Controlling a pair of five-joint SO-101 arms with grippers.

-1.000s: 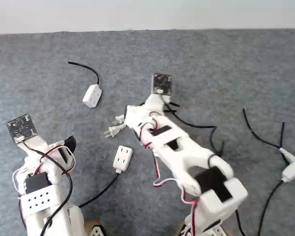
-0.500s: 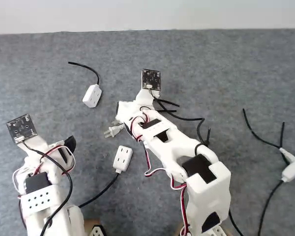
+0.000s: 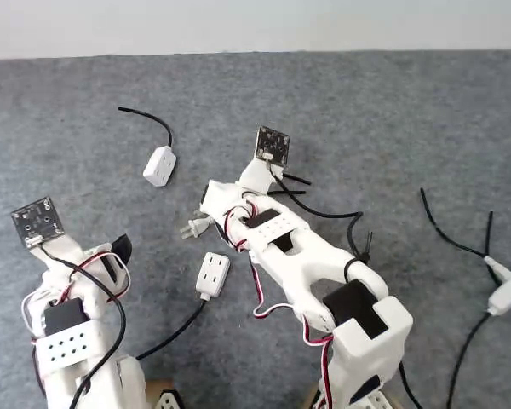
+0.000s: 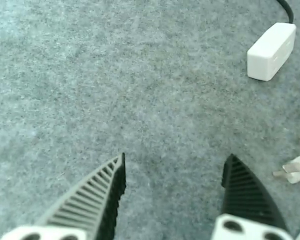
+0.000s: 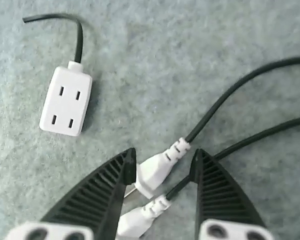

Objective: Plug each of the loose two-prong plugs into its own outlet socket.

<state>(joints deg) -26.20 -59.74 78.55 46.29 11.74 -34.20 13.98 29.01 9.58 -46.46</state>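
Grey carpet [image 3: 409, 111] over tabletop. Right gripper [image 5: 164, 151] parted around upper plug [image 5: 155, 172], not yet pinched; second plug [image 5: 137, 220] just beside. Best to centre on one plug body only, squeeze firmly, then aim prongs at outlet block [image 5: 66, 101]. Left gripper [image 4: 177, 160] spread wide over bare carpet.

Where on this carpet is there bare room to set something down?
Bare carpet runs along the far edge, from the far outlet socket across to the right-hand cables. It is crowded where the right gripper straddles the loose plugs, beside the near outlet socket.
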